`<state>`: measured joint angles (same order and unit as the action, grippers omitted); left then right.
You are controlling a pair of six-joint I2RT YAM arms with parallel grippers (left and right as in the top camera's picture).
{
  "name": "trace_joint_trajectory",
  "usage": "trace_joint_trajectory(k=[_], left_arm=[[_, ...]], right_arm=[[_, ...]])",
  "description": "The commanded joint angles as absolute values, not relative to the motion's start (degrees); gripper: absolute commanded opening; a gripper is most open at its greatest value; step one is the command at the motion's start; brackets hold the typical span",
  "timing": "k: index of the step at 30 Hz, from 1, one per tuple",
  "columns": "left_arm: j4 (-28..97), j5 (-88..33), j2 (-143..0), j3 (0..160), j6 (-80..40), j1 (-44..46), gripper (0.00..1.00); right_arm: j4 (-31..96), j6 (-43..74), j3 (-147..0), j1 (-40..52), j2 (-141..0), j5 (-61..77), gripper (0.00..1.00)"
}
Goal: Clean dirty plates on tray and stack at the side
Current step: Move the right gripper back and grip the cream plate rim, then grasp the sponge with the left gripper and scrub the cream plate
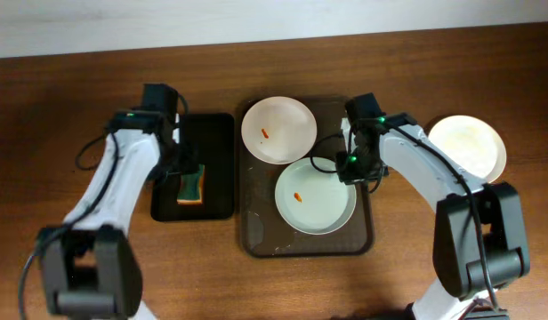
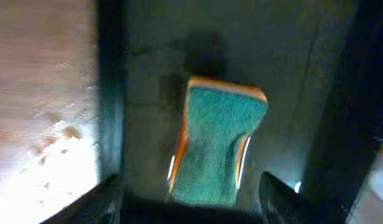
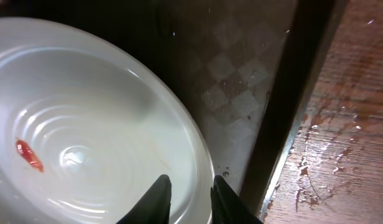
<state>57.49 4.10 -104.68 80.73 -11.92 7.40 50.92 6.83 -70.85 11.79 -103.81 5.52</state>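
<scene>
The dark brown tray holds two plates, each with an orange smear: a white one at the back and a pale bluish one at the front right. A third white plate lies on the table to the right. My right gripper is part open at the right rim of the pale plate; in the right wrist view its fingers straddle that rim over the tray floor. My left gripper hangs open over a green and orange sponge, its fingers spread either side of the sponge.
The sponge lies on a narrow black tray left of the brown tray; its floor shows in the left wrist view. Wooden table surrounds both trays. The brown tray's raised rim runs just right of my right fingers.
</scene>
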Motion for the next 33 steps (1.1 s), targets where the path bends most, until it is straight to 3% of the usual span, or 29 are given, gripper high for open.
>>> trace_joint_trajectory(k=[1,4,6,7,8,12,14,20,21,22,24,26,27,28,29,33], left_arm=[[54.96,2.37,-112.33,79.75,-8.84,8.54,0.60],[53.12,2.11,-117.89,79.75,-6.31,8.51,0.37],[53.10,2.11,-120.14,79.75,-6.31,8.54,0.28],[52.93,2.11,-121.03,79.75,-6.31,8.54,0.17],[53.10,2.13,-121.05,79.83,-6.31,8.51,0.00],[59.57,1.72,-115.59,89.27,-7.44,7.81,0.03],[60.23,1.26,-112.27,92.18,-7.38,7.73,0.42],[57.67,1.15,-114.17,88.60,-7.42,7.88,0.68],[56.05,0.91,-114.56,87.42,-7.40,7.88,0.69],[53.39,0.75,-115.22,85.65,-7.40,7.90,0.66],[48.75,0.78,-117.27,81.97,-7.40,8.16,0.44],[46.35,0.78,-118.85,79.50,-7.40,8.51,0.39],[46.09,0.78,-119.26,79.05,-7.38,8.86,0.27],[46.06,0.78,-119.31,79.00,-7.38,9.30,0.08],[46.13,0.78,-119.24,79.11,-7.38,9.45,0.00],[56.31,-1.61,-119.24,88.05,-7.40,8.75,0.00]], right_arm=[[50.94,6.22,-70.72,11.81,-100.20,6.02,0.25],[50.96,6.26,-70.72,11.84,-100.20,6.02,0.25],[50.94,6.44,-70.72,11.84,-100.20,6.02,0.25],[50.94,6.44,-70.72,11.84,-100.20,6.04,0.25],[51.00,6.44,-70.72,11.84,-100.20,6.02,0.25],[51.42,6.44,-70.72,11.84,-100.20,6.02,0.25],[51.64,6.44,-70.72,11.84,-100.20,6.02,0.25],[51.86,6.42,-70.72,11.84,-100.20,6.02,0.25],[51.81,6.44,-70.72,11.84,-100.20,6.02,0.25],[51.81,6.44,-70.72,11.84,-100.20,6.02,0.25],[52.01,6.44,-70.72,11.84,-100.20,6.04,0.25],[52.47,6.44,-70.72,11.84,-100.20,6.02,0.26],[52.73,6.44,-70.72,11.84,-100.20,6.02,0.26],[53.08,6.44,-70.72,11.84,-100.22,6.02,0.30],[53.19,6.46,-70.70,11.84,-100.22,6.02,0.31],[52.97,10.07,-70.70,11.81,-100.33,3.84,0.32]])
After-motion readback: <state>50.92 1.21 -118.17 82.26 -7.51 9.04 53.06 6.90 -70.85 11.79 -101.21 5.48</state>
